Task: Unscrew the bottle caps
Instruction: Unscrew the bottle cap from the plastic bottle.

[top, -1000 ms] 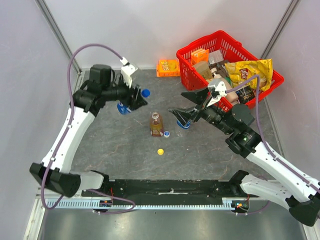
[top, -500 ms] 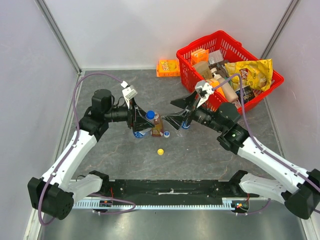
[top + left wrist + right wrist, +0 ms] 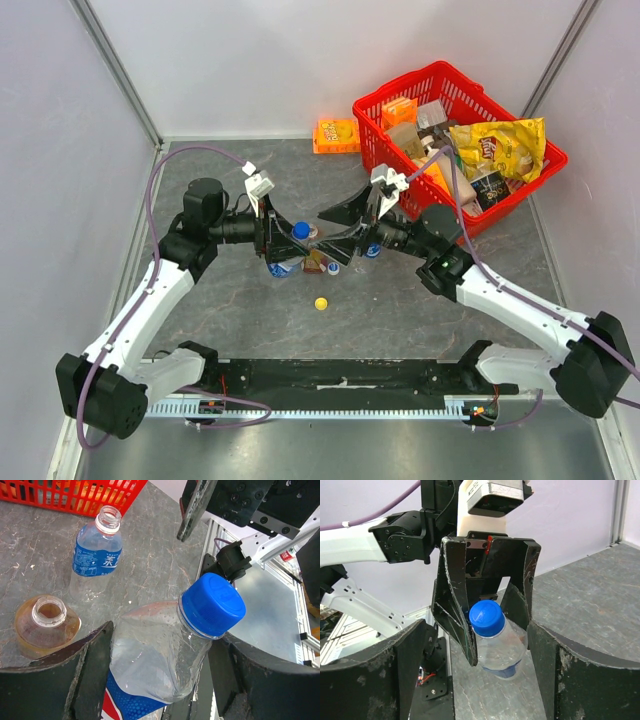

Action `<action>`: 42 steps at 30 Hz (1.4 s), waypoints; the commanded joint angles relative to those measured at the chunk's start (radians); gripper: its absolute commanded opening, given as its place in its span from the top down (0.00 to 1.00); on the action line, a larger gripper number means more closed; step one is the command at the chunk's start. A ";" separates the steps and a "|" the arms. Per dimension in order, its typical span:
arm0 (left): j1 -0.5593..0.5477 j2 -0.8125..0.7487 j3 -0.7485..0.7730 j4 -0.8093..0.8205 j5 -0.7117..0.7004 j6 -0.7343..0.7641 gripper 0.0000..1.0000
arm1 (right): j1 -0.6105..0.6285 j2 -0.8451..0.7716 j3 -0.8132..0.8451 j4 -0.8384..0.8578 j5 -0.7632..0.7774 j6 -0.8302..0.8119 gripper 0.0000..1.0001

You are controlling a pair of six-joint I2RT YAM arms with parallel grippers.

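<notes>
Left wrist view: holding the clear bottle (image 3: 150, 660) aloft in the left gripper (image 3: 160, 677), blue cap (image 3: 213, 605) toward the wide-spread right gripper (image 3: 477, 647) (not touching yet). Could close off-centre and slip, or twist the soft bottle loose.

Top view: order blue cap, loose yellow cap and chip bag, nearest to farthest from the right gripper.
1. Blue cap, just beyond the right gripper's tips.
2. Yellow cap, loose, toward the near edge.
3. Chip bag, in the red basket, far right.

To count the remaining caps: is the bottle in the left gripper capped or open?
Capped: a blue cap sits on the neck of the clear bottle that the left gripper holds.
</notes>
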 commanded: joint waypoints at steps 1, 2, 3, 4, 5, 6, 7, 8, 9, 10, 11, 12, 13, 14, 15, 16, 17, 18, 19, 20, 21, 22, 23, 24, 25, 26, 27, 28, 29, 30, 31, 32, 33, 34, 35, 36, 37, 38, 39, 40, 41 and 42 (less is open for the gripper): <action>0.000 -0.024 -0.006 0.050 0.047 -0.033 0.54 | 0.016 0.024 -0.002 0.115 0.007 0.052 0.18; 0.001 -0.029 -0.006 0.052 0.046 -0.033 0.53 | 0.019 0.033 0.007 0.106 0.012 0.053 0.24; 0.000 -0.031 -0.008 0.052 0.046 -0.033 0.53 | 0.022 0.044 0.008 0.107 0.013 0.051 0.27; 0.001 -0.029 -0.009 0.053 0.046 -0.033 0.54 | 0.027 0.055 0.010 0.118 0.004 0.048 0.32; 0.001 -0.029 -0.009 0.053 0.046 -0.033 0.53 | 0.031 0.063 0.010 0.128 -0.002 0.048 0.37; 0.000 -0.029 -0.011 0.053 0.044 -0.031 0.53 | 0.036 0.072 0.013 0.129 0.007 0.051 0.41; 0.001 -0.028 -0.011 0.053 0.043 -0.037 0.53 | 0.042 0.076 0.016 0.118 0.024 0.051 0.41; 0.000 -0.025 -0.011 0.053 0.043 -0.041 0.53 | 0.048 0.080 0.016 0.115 0.041 0.046 0.41; 0.000 -0.024 -0.011 0.055 0.044 -0.041 0.53 | 0.054 0.083 0.016 0.113 0.049 0.039 0.41; 0.000 -0.024 -0.011 0.055 0.043 -0.041 0.53 | 0.060 0.083 0.019 0.104 0.067 0.030 0.41; 0.000 -0.023 -0.012 0.055 0.044 -0.041 0.53 | 0.067 0.086 0.019 0.098 0.084 0.019 0.42; 0.001 -0.024 -0.012 0.055 0.046 -0.041 0.53 | 0.073 0.087 0.021 0.096 0.092 0.013 0.42; 0.000 -0.026 -0.014 0.055 0.047 -0.039 0.53 | 0.077 0.092 0.024 0.092 0.102 0.011 0.42; -0.002 -0.024 -0.016 0.055 0.047 -0.039 0.53 | 0.079 0.096 0.025 0.090 0.107 0.010 0.43; 0.000 -0.024 -0.016 0.056 0.047 -0.041 0.53 | 0.082 0.099 0.025 0.093 0.113 0.010 0.43; 0.000 -0.023 -0.017 0.056 0.047 -0.041 0.53 | 0.084 0.103 0.027 0.089 0.122 0.010 0.46; -0.002 -0.021 -0.017 0.056 0.050 -0.042 0.53 | 0.087 0.104 0.025 0.090 0.130 0.011 0.48; -0.002 -0.020 -0.017 0.058 0.053 -0.042 0.53 | 0.088 0.109 0.022 0.093 0.135 0.010 0.48; -0.002 -0.021 -0.017 0.058 0.056 -0.042 0.53 | 0.090 0.112 0.025 0.087 0.142 0.007 0.48; -0.002 -0.020 -0.017 0.058 0.058 -0.042 0.53 | 0.091 0.119 0.028 0.077 0.151 0.008 0.48; -0.003 -0.026 -0.020 0.061 0.061 -0.042 0.53 | 0.091 0.119 0.027 0.069 0.176 0.008 0.47; -0.003 -0.024 -0.020 0.062 0.064 -0.042 0.53 | 0.091 0.118 0.025 0.069 0.184 0.008 0.46; -0.003 -0.024 -0.022 0.064 0.064 -0.044 0.53 | 0.091 0.116 0.025 0.067 0.187 0.005 0.46; -0.003 -0.026 -0.022 0.064 0.067 -0.045 0.53 | 0.091 0.116 0.027 0.067 0.188 0.005 0.46; -0.005 -0.024 -0.022 0.064 0.066 -0.045 0.53 | 0.093 0.121 0.028 0.067 0.188 0.005 0.47; -0.003 -0.026 -0.023 0.064 0.069 -0.045 0.53 | 0.093 0.122 0.031 0.067 0.190 0.006 0.47; -0.005 -0.024 -0.023 0.064 0.070 -0.045 0.53 | 0.093 0.127 0.031 0.066 0.191 0.006 0.47; -0.005 -0.024 -0.023 0.066 0.073 -0.045 0.53 | 0.093 0.127 0.031 0.069 0.193 0.011 0.47; -0.006 -0.021 -0.023 0.066 0.076 -0.047 0.53 | 0.093 0.126 0.031 0.069 0.193 0.011 0.49; -0.006 -0.023 -0.023 0.067 0.076 -0.047 0.53 | 0.093 0.123 0.028 0.070 0.193 0.010 0.51; -0.006 -0.024 -0.023 0.066 0.081 -0.048 0.53 | 0.093 0.119 0.025 0.070 0.194 0.010 0.64; -0.008 -0.026 -0.023 0.066 0.084 -0.048 0.53 | 0.093 0.118 0.021 0.075 0.197 0.011 0.79; -0.006 -0.029 -0.025 0.067 0.081 -0.047 0.53 | 0.094 0.116 0.019 0.075 0.201 0.013 0.89; -0.008 -0.031 -0.028 0.067 0.081 -0.047 0.53 | 0.093 0.115 0.021 0.067 0.202 0.011 0.97; -0.009 -0.034 -0.029 0.069 0.081 -0.045 0.52 | 0.093 0.112 0.021 0.060 0.204 0.011 1.00; -0.009 -0.035 -0.031 0.069 0.084 -0.044 0.52 | 0.093 0.109 0.019 0.055 0.204 0.010 1.00; -0.011 -0.037 -0.031 0.069 0.087 -0.041 0.52 | 0.093 0.106 0.018 0.052 0.204 0.007 1.00; -0.009 -0.040 -0.031 0.069 0.089 -0.038 0.51 | 0.093 0.101 0.015 0.052 0.207 0.006 1.00; -0.009 -0.043 -0.031 0.069 0.090 -0.033 0.50 | 0.093 0.096 0.012 0.052 0.211 0.005 1.00; -0.012 -0.047 -0.032 0.069 0.090 -0.030 0.47 | 0.093 0.090 0.005 0.050 0.216 0.005 1.00; -0.012 -0.051 -0.034 0.066 0.093 -0.022 0.44 | 0.093 0.084 0.005 0.047 0.222 0.005 1.00; -0.011 -0.055 -0.034 0.063 0.096 -0.015 0.41 | 0.093 0.077 0.002 0.044 0.228 0.005 1.00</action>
